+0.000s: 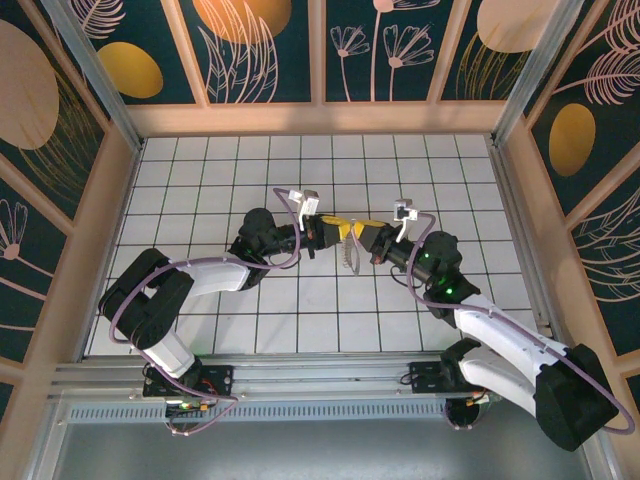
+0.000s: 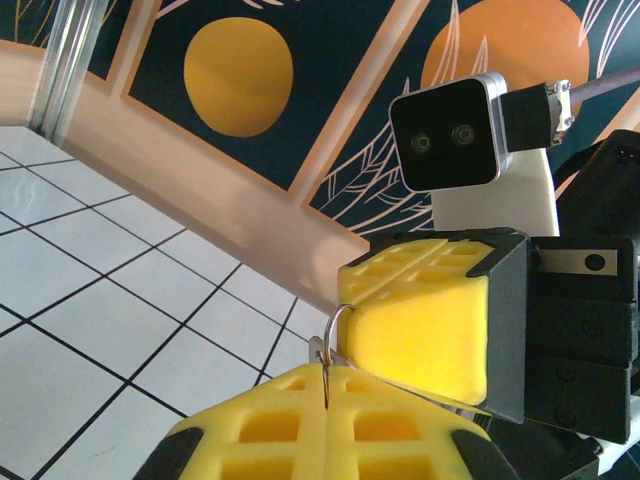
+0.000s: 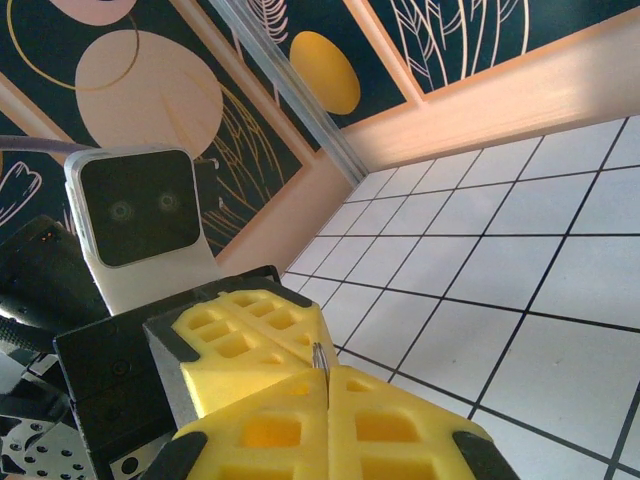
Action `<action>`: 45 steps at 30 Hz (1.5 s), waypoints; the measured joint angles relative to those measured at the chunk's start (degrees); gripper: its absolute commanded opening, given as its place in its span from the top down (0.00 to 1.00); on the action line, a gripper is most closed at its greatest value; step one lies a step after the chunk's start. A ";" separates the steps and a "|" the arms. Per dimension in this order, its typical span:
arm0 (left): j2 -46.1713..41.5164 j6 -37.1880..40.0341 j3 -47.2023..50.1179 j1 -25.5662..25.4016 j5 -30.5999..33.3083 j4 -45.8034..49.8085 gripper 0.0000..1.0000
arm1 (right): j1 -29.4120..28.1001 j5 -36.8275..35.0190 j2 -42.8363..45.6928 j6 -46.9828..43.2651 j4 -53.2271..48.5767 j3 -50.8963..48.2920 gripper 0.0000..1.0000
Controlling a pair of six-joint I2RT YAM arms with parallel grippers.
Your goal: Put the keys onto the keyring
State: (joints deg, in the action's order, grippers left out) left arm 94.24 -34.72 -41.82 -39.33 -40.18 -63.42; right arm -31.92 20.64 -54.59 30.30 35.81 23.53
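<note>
Both grippers meet tip to tip above the middle of the tiled floor. My left gripper (image 1: 340, 231) (image 2: 326, 378) is shut, and the thin wire keyring (image 2: 340, 322) rises out of the seam of its yellow pads. The loop arcs into the yellow pads of my right gripper (image 1: 360, 236) (image 3: 328, 385), which is also shut on it. There the keyring (image 3: 320, 356) shows edge-on as a double wire. A flat grey metal tip (image 2: 318, 350) sits against the ring; I cannot tell whether it is one of the keys. A pale bit (image 1: 348, 258) hangs under the two grippers.
The white tiled floor (image 1: 300, 170) is walled by a wooden rim and patterned panels (image 1: 260, 50). A metal rail (image 1: 330, 375) runs along the near edge by the arm bases. The right wrist camera (image 2: 455, 135) is close ahead of the left gripper.
</note>
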 measured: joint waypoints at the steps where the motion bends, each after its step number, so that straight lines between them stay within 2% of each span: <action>1: 0.00 0.00 0.00 0.00 0.02 0.00 1.00 | 0.00 0.00 0.00 0.00 0.00 -0.04 1.00; 7: 0.00 0.00 0.00 0.00 0.44 0.07 1.00 | 1.95 0.46 0.00 0.07 0.04 -1.20 1.00; 35: 0.00 -0.90 0.04 -0.07 0.61 -1.07 1.00 | 2.91 5.16 0.07 2.93 3.41 -4.33 1.00; 45: 0.00 -1.97 0.35 -0.24 0.61 -4.13 1.00 | 5.62 11.06 -0.07 5.25 6.19 -4.94 1.00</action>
State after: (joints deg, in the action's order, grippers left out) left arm 94.24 -36.69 -41.47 -39.57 -39.57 -67.55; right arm -26.30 31.70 -54.65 35.55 42.00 18.59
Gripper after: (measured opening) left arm 0.049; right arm 0.038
